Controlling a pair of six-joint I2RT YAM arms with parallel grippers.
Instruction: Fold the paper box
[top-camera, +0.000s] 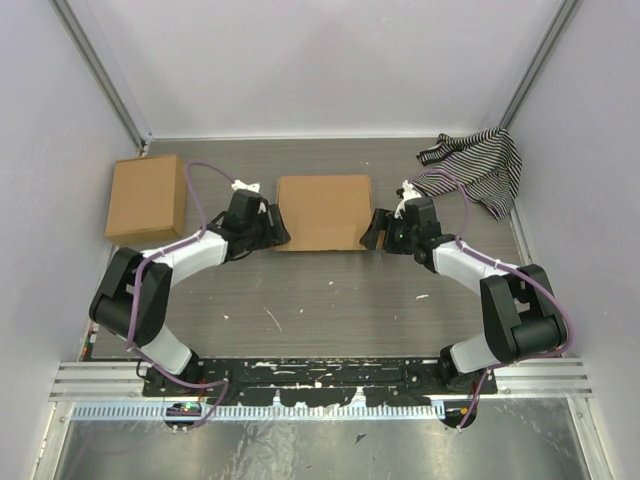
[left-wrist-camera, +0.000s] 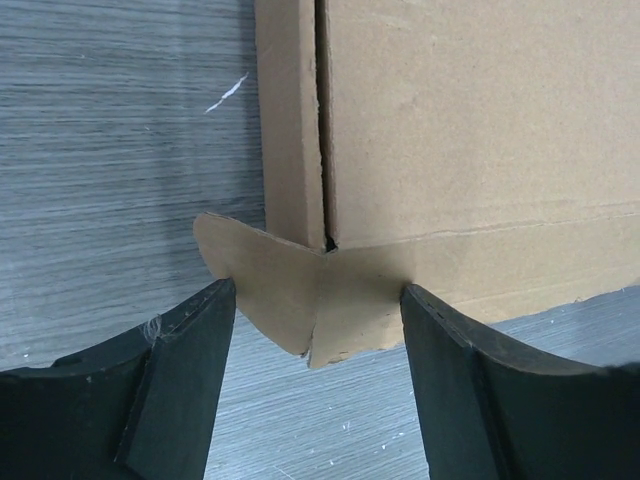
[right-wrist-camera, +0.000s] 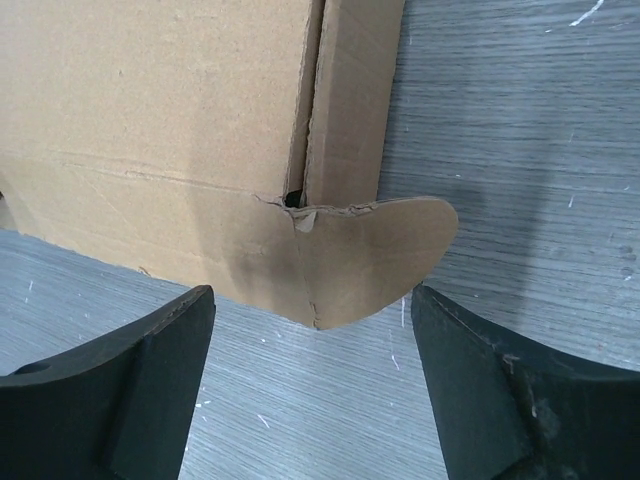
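Hidden: both wrist cameras cut the paper box (top-camera: 322, 212) off beyond its near corners. I can't see inside it, and from above my own fingers cover those corners.
Hard to tell: whether my fingertips touch the cardboard. They sit just beside the corner tabs, and I can't call contact.
Box position: flat on the table (top-camera: 330, 290), mid-table, right between my two grippers.
Left gripper (left-wrist-camera: 318, 292): released, jaws spread wide either side of the left tab (left-wrist-camera: 270, 285), a rounded flap poking out at the box's corner. I'm gripping nothing.
Right gripper (right-wrist-camera: 312, 295): released too, jaws wide around the right tab (right-wrist-camera: 380, 250), creased and a bit torn at its fold.
Count: one paper box, two tabs showing, one blockier cardboard box (top-camera: 147, 198) far left, one striped cloth (top-camera: 475, 168) bunched far right, two arms.
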